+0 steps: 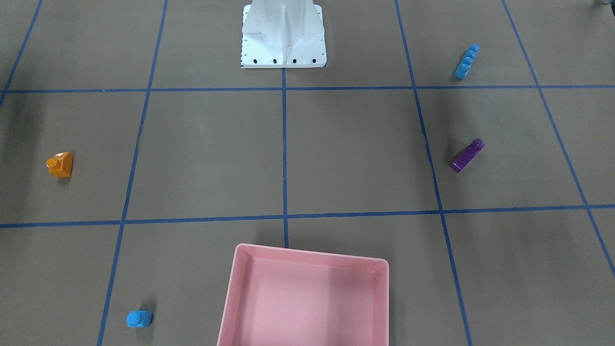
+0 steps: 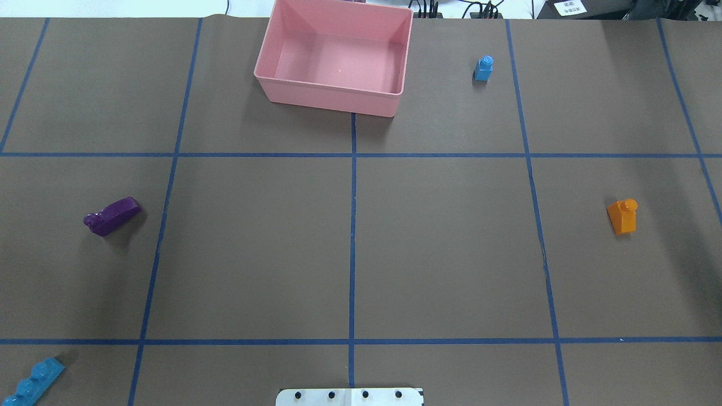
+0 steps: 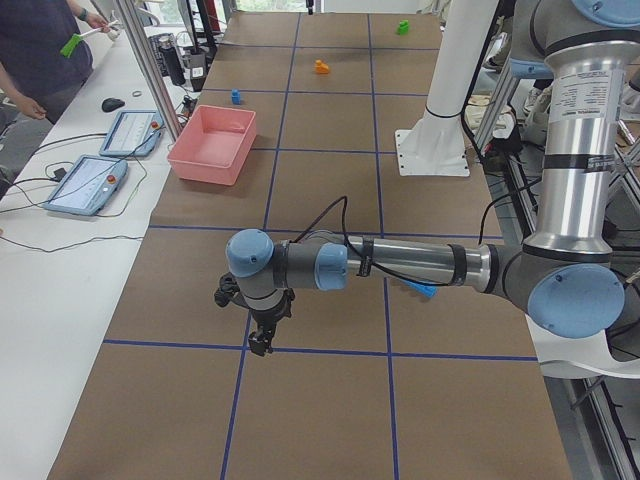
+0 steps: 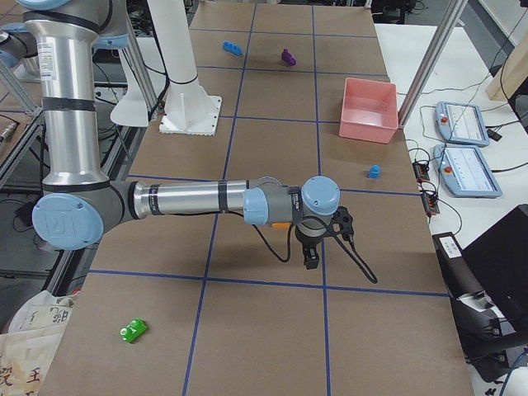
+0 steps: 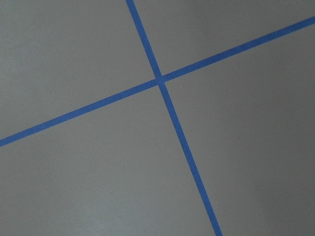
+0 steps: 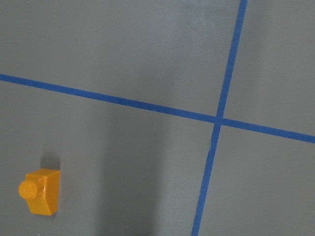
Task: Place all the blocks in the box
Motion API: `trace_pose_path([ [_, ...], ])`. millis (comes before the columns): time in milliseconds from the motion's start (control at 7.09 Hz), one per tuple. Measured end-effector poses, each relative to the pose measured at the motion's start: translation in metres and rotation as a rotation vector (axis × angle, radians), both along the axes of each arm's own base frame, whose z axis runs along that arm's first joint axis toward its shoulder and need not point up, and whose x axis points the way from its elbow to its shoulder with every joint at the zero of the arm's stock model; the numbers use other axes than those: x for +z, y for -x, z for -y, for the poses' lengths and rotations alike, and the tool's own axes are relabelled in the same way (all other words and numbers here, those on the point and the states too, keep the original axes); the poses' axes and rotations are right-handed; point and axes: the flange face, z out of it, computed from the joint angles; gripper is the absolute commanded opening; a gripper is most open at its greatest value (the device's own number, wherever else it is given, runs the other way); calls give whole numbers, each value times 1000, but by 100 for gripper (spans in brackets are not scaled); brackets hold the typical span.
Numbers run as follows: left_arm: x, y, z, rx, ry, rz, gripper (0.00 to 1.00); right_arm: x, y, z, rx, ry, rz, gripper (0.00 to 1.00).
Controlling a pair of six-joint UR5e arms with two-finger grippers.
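Apart from right gripper point(image 4: 312, 261), orange block point(image 6: 40, 191) lies on table point(image 6: 147, 49).

The left arm point(image 3: 400, 265) stretches its forearm out level from a bent elbow, and the left gripper point(image 3: 262, 338) points straight down. The right arm point(image 4: 190, 199) is posed alike, with the right gripper point(image 4: 312, 257) also pointing down. Whether the 2 grippers' jaws are parted cannot be told.

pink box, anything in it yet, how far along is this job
Nothing is done yet: the pink box is empty. Nothing is in hand either: the orange block, short blue block, long blue block, purple block and green block all lie on the table. All five are left to move.
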Motion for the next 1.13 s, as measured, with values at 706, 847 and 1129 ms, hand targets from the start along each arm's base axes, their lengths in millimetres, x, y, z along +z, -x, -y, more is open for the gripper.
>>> trace_pose_path([
  [706,-11,5,9,-15,-17,5,100,-30,6,8,7,-45,-6,100],
  [847,-22,5,14,-31,-27,6,100,-49,23,14,27,-29,-3,100],
  [1129,-49,5,24,-79,-39,0,100,-91,82,27,29,3,-1,100],
])
